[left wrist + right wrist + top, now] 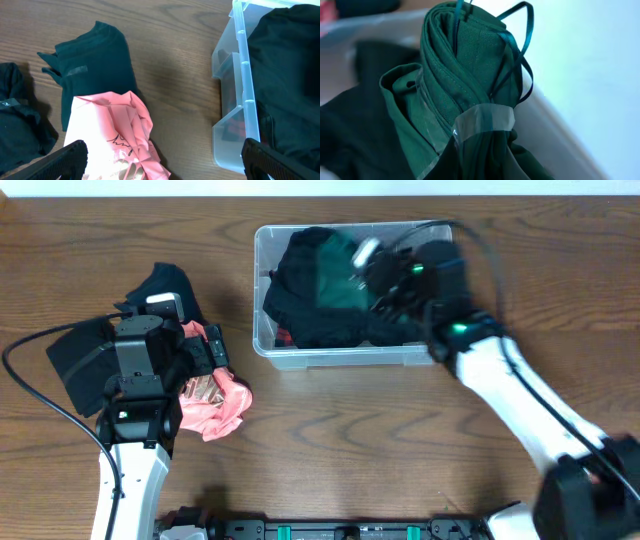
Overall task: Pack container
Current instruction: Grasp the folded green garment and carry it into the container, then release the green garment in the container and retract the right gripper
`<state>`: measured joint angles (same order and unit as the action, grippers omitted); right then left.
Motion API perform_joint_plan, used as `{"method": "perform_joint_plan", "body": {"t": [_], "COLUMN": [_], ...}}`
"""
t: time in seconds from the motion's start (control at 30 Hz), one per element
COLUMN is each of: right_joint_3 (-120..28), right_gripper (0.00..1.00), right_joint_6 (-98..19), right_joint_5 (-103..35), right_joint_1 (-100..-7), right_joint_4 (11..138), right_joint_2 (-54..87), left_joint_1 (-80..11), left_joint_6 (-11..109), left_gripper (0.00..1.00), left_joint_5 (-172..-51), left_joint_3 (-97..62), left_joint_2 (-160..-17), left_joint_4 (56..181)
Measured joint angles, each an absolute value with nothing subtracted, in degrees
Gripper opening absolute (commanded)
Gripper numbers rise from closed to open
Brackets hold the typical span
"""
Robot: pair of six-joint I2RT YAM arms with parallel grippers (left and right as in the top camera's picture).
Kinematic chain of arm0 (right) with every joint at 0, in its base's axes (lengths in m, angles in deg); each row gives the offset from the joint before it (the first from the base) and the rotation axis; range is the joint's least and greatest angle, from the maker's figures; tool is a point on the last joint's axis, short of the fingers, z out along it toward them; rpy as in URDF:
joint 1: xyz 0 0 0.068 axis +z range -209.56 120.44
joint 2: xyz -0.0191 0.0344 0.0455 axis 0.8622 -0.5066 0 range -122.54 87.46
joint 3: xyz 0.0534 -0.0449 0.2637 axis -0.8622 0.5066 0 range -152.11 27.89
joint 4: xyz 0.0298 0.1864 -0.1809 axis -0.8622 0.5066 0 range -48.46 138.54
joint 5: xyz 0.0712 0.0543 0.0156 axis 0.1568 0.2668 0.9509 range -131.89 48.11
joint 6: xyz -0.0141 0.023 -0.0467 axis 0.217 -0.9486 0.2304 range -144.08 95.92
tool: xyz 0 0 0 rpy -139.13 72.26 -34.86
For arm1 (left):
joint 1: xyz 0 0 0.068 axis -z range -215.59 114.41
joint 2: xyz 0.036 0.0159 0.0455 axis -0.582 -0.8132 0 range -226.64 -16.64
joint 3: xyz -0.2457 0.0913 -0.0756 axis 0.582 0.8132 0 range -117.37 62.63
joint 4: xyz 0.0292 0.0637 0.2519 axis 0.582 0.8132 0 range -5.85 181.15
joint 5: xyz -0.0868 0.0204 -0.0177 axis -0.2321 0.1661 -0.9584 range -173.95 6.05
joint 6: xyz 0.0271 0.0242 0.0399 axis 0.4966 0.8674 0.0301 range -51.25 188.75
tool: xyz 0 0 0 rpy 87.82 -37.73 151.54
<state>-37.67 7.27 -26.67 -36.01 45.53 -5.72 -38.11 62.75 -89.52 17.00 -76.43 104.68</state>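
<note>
Container sits at twelve o'clock on the worktop. My right end effector hangs over it by the green bundle, grip closed on it; I'd press it flat. Left end effector is spread at nine o'clock

Overhead: even, soft light w/ faint shadows on tabletop. Left wrist: sharp, mild sheen on container rim. Right wrist: green folded cloth in focus, tape glinting, bkgd blurred, right side washed out.
</note>
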Motion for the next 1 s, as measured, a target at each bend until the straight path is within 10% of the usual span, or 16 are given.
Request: {"method": "perform_joint_plan", "body": {"t": [0.83,0.9,0.93,0.97,1.0], "right_joint_3": [-37.65,-37.65,-37.67,-37.69,-37.69], "right_gripper": [0.05,0.21,0.43,0.9,0.98], "right_joint_6": [9.35,9.35,9.11,9.13,9.17], "right_joint_5": [-11.89,-12.29,-12.48,-12.85,-13.23], "right_joint_1": [-30.81,-30.81,-30.81,-30.81,-30.81], "right_joint_4": [50.78,51.41,51.65,51.85,51.98], "right_joint_2": [-10.9,-10.93,-11.01,-11.14,-11.32], "left_joint_1": [-38.11,-38.11,-38.11,-38.11,-38.11], "left_joint_6": [62.75,62.75,62.75,62.75,62.75], "left_gripper": [0.98,0.98,0.98,0.98,0.98], "left_joint_5": [-89.52,-89.52,-89.52,-89.52,-89.52], "left_joint_3": [17.0,17.0,17.0,17.0,17.0], "left_joint_2": [-76.43,-76.43,-76.43,-76.43,-76.43], "left_joint_4": [104.68,104.68,104.68,104.68,104.68]}}
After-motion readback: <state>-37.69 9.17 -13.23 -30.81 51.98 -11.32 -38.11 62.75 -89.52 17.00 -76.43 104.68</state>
